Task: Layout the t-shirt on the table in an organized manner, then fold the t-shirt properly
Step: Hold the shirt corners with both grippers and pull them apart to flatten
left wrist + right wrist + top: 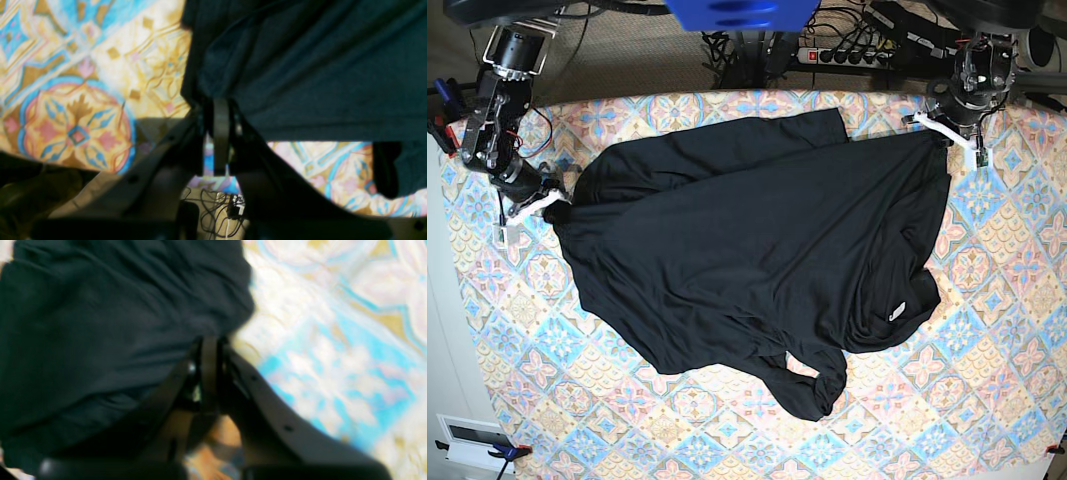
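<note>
One black t-shirt [757, 260], rumpled, sleeves bunched

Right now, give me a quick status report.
Left end effector and right end effector pinch opposite edges. T-shirt spread, still rumpled. Nothing blocking.

Matt black soft cloth t-shirt [747, 240], finely creased, smooth printed pastel cloth over the table [987, 400]

the right gripper [209, 350] pinches the edge of the black t-shirt [100, 323], its jaws closed on the fabric, above the blurred blue, cream and pink table [333, 356].
</note>
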